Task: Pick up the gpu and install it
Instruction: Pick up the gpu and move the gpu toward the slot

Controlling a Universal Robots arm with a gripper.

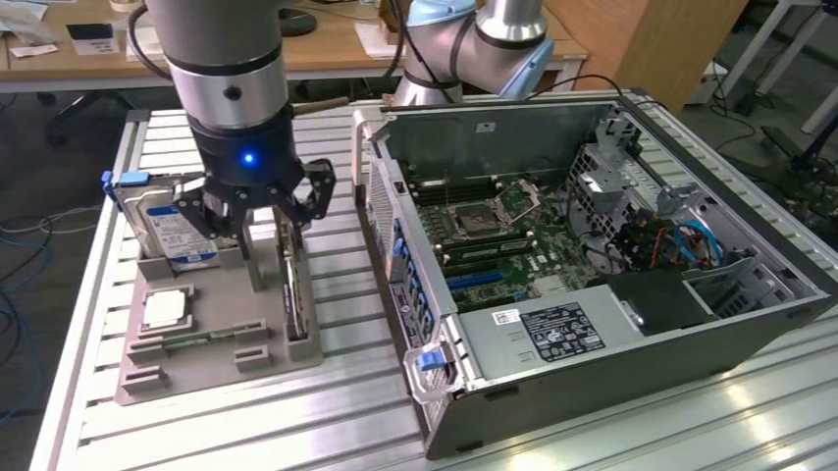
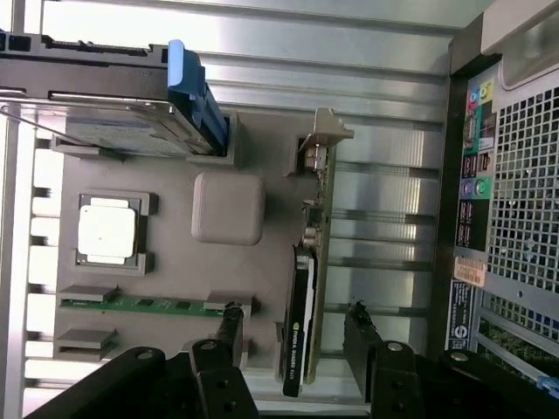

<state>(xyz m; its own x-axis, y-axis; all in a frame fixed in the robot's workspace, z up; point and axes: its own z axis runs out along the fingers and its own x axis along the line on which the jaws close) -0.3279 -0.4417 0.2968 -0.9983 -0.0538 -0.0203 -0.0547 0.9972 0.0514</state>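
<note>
Black gripper (image 2: 293,314), jaws wide apart, hangs astride the upright gpu (image 2: 307,262) in the grey tray (image 2: 175,262), apparently not gripping it.

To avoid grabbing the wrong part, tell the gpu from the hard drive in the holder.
The gpu is a thin green board with a black cooler and silver end bracket; the hard drive is a thicker silver block with a blue-white label. The open jaws line up either side of the gpu; the hard drive stands apart from them. Both stand on edge in the grey holder.
</note>
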